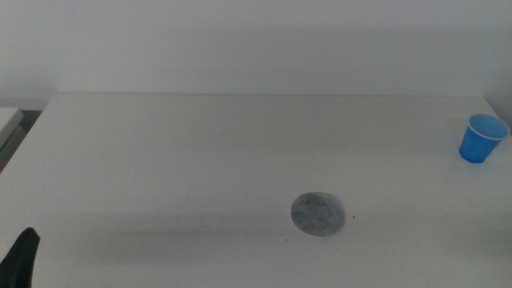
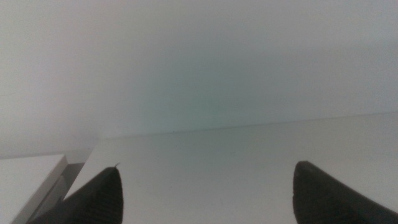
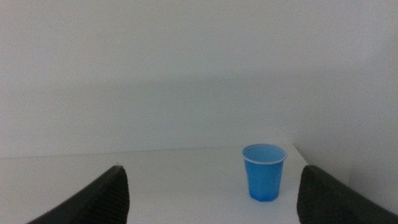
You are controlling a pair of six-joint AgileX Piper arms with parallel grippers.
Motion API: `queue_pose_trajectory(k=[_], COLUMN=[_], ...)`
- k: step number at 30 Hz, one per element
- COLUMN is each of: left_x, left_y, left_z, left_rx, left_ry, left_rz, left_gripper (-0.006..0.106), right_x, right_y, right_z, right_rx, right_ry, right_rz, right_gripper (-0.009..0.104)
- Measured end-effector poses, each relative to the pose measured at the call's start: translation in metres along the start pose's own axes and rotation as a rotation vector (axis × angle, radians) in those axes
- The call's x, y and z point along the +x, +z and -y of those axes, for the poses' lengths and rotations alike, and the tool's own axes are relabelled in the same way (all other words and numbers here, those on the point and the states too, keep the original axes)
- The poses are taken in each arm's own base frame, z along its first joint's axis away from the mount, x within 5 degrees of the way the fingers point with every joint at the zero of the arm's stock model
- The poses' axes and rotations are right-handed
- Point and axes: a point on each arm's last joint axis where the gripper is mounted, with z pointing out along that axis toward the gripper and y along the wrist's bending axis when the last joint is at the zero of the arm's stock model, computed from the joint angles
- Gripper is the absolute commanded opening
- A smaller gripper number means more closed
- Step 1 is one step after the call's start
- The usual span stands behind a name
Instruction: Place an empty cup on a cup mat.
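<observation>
Plainly unmarked, the cup (image 1: 482,138) stands upright at the far right of the white table (image 1: 200,160), well apart from the cup mat (image 1: 318,214) near centre. Both the left gripper (image 2: 205,193) and right gripper (image 3: 211,193) gape wide, empty, before a pale wall (image 3: 186,62).

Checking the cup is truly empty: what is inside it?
Nothing shows inside the cup: only pale-blue inner wall below the rim. Its inside bottom is hidden in both views. It stands upright, away from the cup mat.

White table (image 1: 200,152), pale wall (image 1: 240,40) behind; lower white surface (image 2: 25,177) beside table edge.
</observation>
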Motion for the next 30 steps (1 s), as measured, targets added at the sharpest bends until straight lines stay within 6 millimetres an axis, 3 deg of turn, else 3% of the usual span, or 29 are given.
queue_pose_trajectory(k=[7,12,17,22,26,30], left_x=[0.000,0.000,0.000,0.000,0.000,0.000], left_y=[0.000,0.000,0.000,0.000,0.000,0.000], left_z=[0.000,0.000,0.000,0.000,0.000,0.000], left_rx=[0.000,0.000,0.000,0.000,0.000,0.000], left_ry=[0.000,0.000,0.000,0.000,0.000,0.000], left_rz=[0.000,0.000,0.000,0.000,0.000,0.000], left_gripper=[0.094,0.094,0.094,0.094,0.094,0.094], right_x=[-0.003,-0.053,-0.112,-0.157,-0.174,-0.175], right_y=[0.000,0.014,0.059,0.102,0.131,0.150], right_z=[0.000,-0.002,-0.006,-0.011,-0.015,-0.018], right_rx=[0.004,0.007,0.028,0.023,0.007,-0.012], right_ry=[-0.009,0.030,0.057,0.113,0.147,0.192], right_rz=[-0.040,-0.072,-0.368,-0.605,-0.654,-0.683], right_gripper=[0.091,0.091,0.091,0.091,0.091,0.091])
